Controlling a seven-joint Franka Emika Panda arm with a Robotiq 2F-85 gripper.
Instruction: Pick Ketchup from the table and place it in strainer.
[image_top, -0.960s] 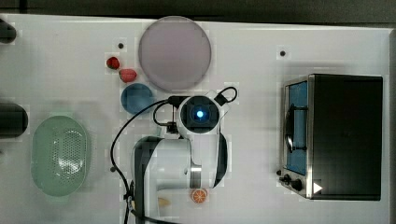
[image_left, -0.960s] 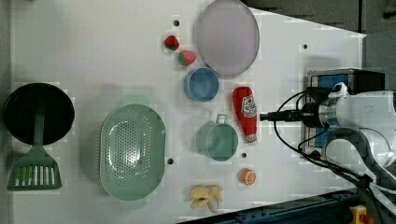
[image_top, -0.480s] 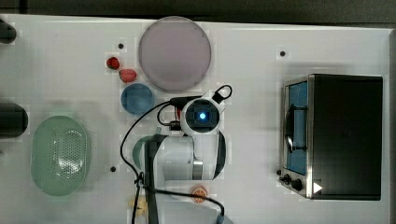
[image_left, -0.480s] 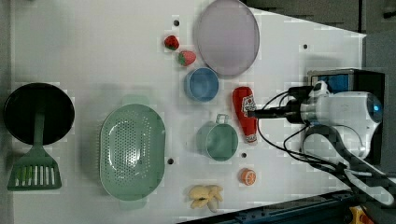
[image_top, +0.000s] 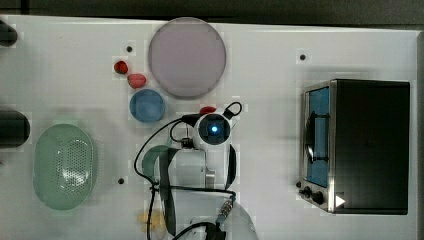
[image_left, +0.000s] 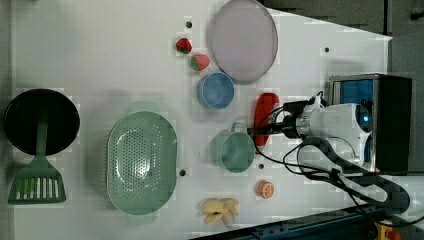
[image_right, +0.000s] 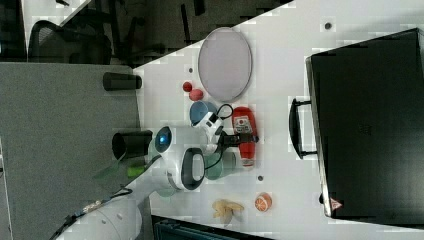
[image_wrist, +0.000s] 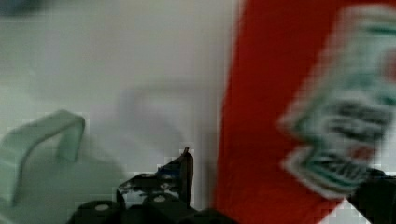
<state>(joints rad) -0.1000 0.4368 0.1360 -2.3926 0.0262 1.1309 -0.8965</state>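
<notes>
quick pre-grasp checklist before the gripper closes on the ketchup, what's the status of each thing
1. Gripper open: ok, its fingers stand on either side of the bottle in the wrist view.
2. Gripper over the ketchup: ok, it sits above the bottle's lower part in the left view.
3. Ketchup lying flat on the table, not held: ok.
4. Green cup clear of the fingers: cannot tell, it lies right beside the bottle.
5. Strainer ready: ok, nothing lies inside it.
6. Path to the strainer: ok, bare table between cup and strainer in the left view.
</notes>
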